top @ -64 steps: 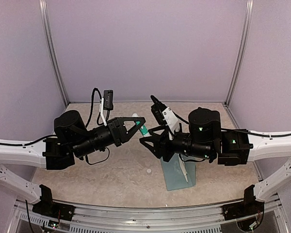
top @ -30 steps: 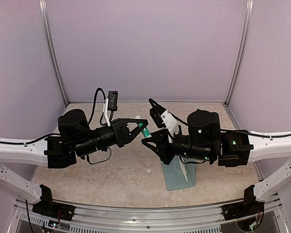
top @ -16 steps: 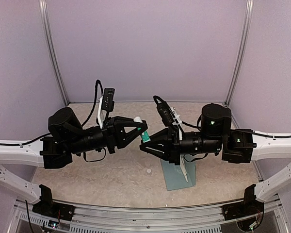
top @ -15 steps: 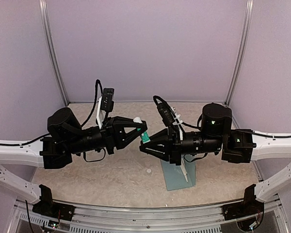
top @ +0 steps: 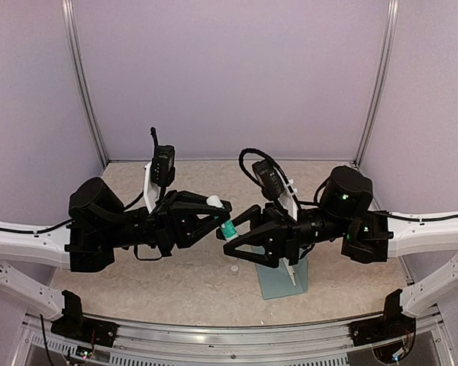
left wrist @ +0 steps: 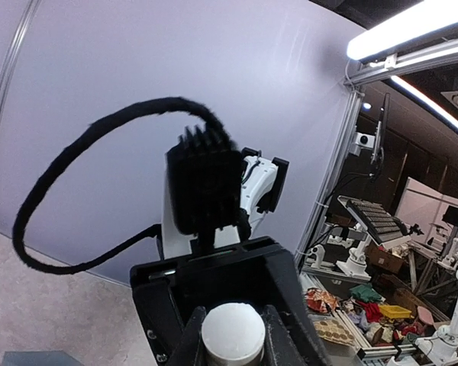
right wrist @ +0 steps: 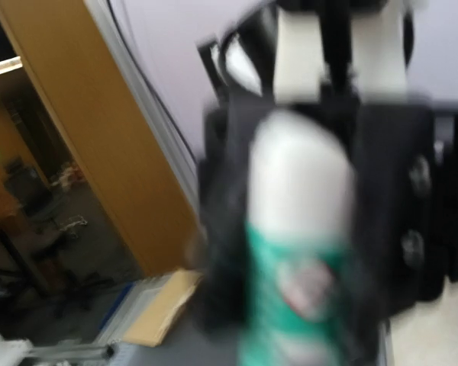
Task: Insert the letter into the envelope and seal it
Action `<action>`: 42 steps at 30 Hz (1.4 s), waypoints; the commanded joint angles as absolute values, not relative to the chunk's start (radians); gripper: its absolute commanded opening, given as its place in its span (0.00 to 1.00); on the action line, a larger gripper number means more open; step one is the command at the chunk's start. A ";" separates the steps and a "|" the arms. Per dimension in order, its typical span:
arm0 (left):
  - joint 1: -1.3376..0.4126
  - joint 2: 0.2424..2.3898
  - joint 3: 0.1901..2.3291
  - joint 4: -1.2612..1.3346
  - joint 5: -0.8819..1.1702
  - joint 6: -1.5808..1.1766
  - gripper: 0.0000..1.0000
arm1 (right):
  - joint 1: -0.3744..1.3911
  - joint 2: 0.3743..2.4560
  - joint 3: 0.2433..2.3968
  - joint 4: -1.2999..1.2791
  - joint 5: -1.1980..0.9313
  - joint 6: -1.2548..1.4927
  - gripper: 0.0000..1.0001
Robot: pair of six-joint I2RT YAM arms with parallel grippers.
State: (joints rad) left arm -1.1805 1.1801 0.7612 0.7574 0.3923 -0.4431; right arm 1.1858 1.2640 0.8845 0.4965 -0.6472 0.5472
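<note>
Top external shows your right gripper (top: 230,236) has just opened at the glue stick (top: 228,229) clamped in your left gripper (top: 214,208), left of the envelope (top: 275,284); its own grip is open, sealing pending.

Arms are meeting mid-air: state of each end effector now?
Left end effector: closed on the glue stick.
Right end effector: at the stick's green end; open.

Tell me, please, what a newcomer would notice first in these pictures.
Above the middle of the table, the left end effector grips a white-and-green glue stick, and the open right end effector faces it at the stick's green end. Under the right one, a teal envelope lies on the table, with a pale strip of the letter showing on it.
</note>
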 commanded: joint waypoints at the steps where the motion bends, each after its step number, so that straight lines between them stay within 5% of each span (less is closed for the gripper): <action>1: -1.206 1.180 0.707 0.850 0.232 -0.421 0.05 | 1.184 1.250 0.837 0.689 -0.564 0.621 0.65; 7: -1.218 1.188 0.692 0.925 0.174 -0.417 0.06 | 1.187 1.252 0.815 0.731 -0.504 0.642 0.74; 21: -1.224 1.209 0.694 0.923 0.202 -0.433 0.07 | 1.187 1.234 0.790 0.735 -0.398 0.631 0.18; 23: -1.224 1.208 0.701 0.886 0.193 -0.436 0.14 | 1.186 1.223 0.796 0.698 -0.376 0.615 0.11; 27: -1.221 1.184 0.749 0.691 0.103 -0.447 0.60 | 1.180 1.176 0.812 0.561 -0.326 0.548 0.07; 30: -1.196 1.149 0.795 0.515 0.068 -0.471 0.81 | 1.168 1.137 0.850 0.368 -0.278 0.467 0.06; 34: -1.128 1.112 0.851 0.334 0.169 -0.532 0.94 | 1.142 1.118 0.916 0.123 -0.280 0.365 0.05; 42: -1.038 1.172 1.067 -0.038 0.383 -0.536 0.98 | 1.131 1.182 1.053 -0.160 -0.379 0.248 0.03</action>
State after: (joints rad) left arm -1.0626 1.1439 0.9760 0.2066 0.2573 -0.5308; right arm 1.1366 1.1526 0.9970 0.0284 -0.3363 0.3325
